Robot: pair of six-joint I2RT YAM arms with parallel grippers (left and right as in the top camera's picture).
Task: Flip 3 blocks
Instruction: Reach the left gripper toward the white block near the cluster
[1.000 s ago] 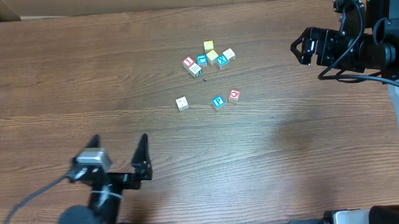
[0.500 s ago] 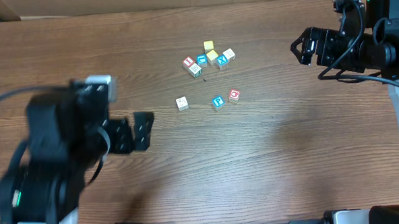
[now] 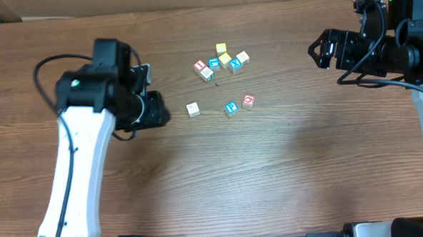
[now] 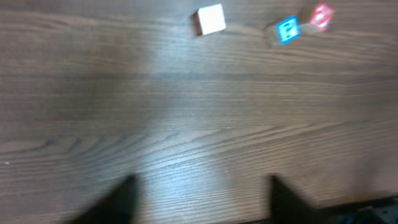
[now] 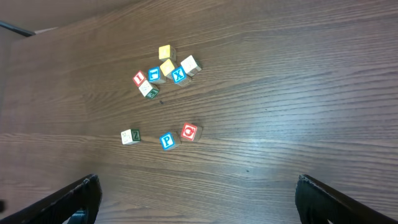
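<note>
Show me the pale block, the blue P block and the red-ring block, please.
pale block [image 3: 192, 109]: overhead view, on its top face.
blue P block [image 3: 231, 108]: overhead view, on its lettered top face.
red-ring block [image 3: 248, 100]: overhead view, on its ringed face.

Ten small wooden cubes lay on one table [image 3: 293, 179]. Three stood apart: one pale cube [image 3: 192, 109], one blue-letter cube [image 3: 231, 108] and one red-ring cube [image 3: 248, 100]. Seven made a cluster: two yellow cubes [image 3: 221, 48], two blue-faced ones, among them the X cube [image 3: 235, 64], one red-letter cube [image 3: 200, 65] and two whitish cubes [image 3: 242, 58]. Two robot arms [image 3: 77, 160] were in view.
</note>
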